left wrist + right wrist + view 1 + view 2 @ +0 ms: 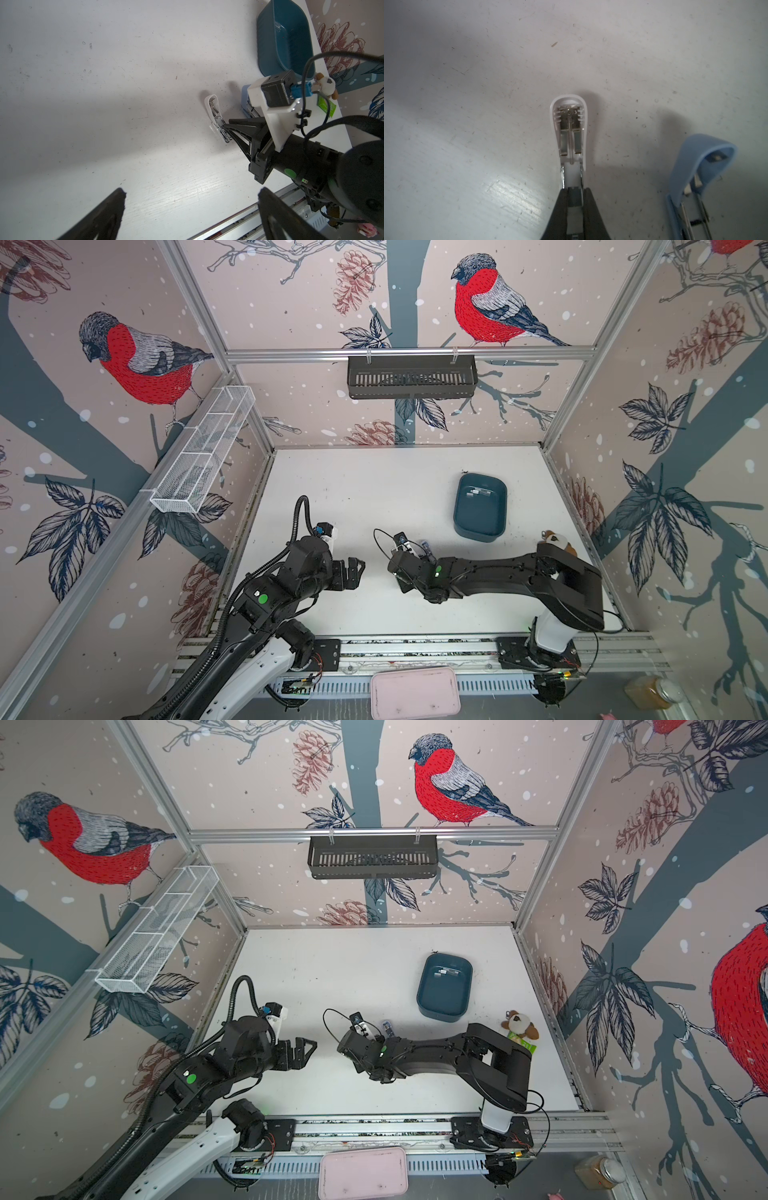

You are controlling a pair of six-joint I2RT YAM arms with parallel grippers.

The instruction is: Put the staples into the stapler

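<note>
- Clamping on the low metal rail of the white stapler (569,128), the right claw (575,192) has its two fingers pressed against the sides of that rail, as the right wrist view shows.
- The white stapler is down by the counter (374,497) with its lid swung up and open. The spring and the metal parts under the lid are visible.
- In the left wrist view the same stapler (214,112) appears from the side, and the tip of the right claw (225,127) touches its lower part.
- The blue stapler (702,166) is just beside the white one, also with its lid lifted, and no claw touches it.
- The left claw (352,571) hangs over bare counter, apart from both staplers. Its fingers are spread wide and hold nothing.
- The staples (446,972) lie inside the teal tray (440,1013), in its far part, as small pale strips. They are too small to count in the top views.
- The teal tray stands on the counter beyond the right arm, apart from the two staplers.
- A small plush toy (519,1025) sits near the right edge of the counter, close to the elbow of the right arm.
</note>
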